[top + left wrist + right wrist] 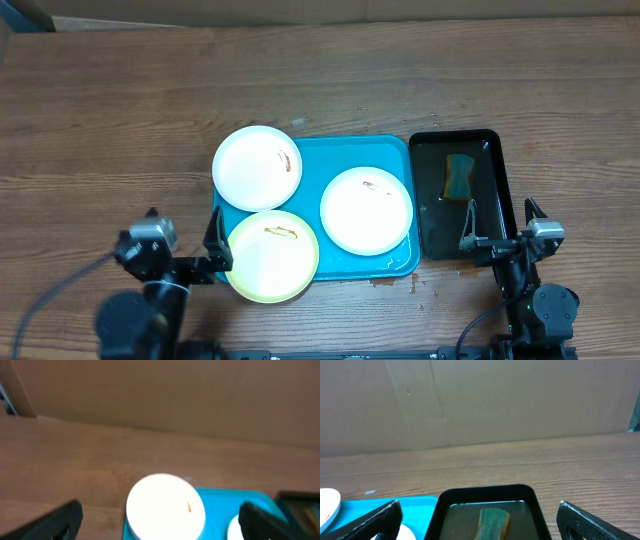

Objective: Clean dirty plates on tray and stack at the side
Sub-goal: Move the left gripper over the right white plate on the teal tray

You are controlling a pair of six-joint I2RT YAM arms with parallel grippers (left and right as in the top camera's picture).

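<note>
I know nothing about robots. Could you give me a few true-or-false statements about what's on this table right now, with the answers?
1. Three dirty plates sit on the turquoise tray. True.
2. Every plate is white. False: the yellow-green plate is not.
3. A sponge lies in the black tray. True.
4. The right pincer grips the sponge. False: it is open and empty, as is the left pincer.
5. The plates are stacked in one pile. False: they lie side by side.
</note>
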